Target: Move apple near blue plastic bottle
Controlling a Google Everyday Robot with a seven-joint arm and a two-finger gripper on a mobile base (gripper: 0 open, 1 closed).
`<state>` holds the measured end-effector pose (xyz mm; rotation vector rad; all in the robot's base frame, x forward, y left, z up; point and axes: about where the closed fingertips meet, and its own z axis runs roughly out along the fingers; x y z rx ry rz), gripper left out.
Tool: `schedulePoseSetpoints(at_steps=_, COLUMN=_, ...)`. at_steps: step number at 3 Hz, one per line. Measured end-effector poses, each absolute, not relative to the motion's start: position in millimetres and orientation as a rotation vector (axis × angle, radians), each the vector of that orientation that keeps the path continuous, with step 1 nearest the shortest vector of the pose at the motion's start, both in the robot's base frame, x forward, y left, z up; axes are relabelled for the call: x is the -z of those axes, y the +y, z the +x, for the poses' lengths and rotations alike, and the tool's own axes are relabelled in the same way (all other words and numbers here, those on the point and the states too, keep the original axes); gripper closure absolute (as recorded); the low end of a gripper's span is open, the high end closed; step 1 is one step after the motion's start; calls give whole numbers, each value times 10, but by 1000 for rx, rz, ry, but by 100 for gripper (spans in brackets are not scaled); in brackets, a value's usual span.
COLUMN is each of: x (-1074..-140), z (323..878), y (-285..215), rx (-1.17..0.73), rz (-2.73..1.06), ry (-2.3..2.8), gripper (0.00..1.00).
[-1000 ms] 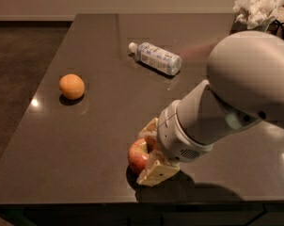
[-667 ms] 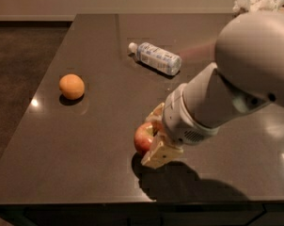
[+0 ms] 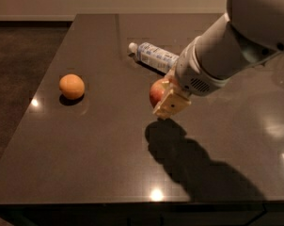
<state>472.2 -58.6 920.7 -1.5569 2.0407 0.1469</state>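
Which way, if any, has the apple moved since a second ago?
Yes. Held in the gripper, the apple moved up-frame and slightly right, toward the unmoved blue plastic bottle.

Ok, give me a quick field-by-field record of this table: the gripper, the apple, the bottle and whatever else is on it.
gripper: shut on the apple, held above the middle of the table
apple: in the gripper, off the surface, shadow on the table below it
blue plastic bottle: lying on its side, white cap at its left end, just behind the apple
orange: resting on the table, well apart at picture left
table: dark, glossy top
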Motion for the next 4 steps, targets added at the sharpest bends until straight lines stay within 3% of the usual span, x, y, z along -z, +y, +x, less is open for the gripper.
schedulePoseSetpoints(at_steps=4, x=-8815, z=6078, y=-994, rx=-9, rz=-1301, ry=2193, gripper=100)
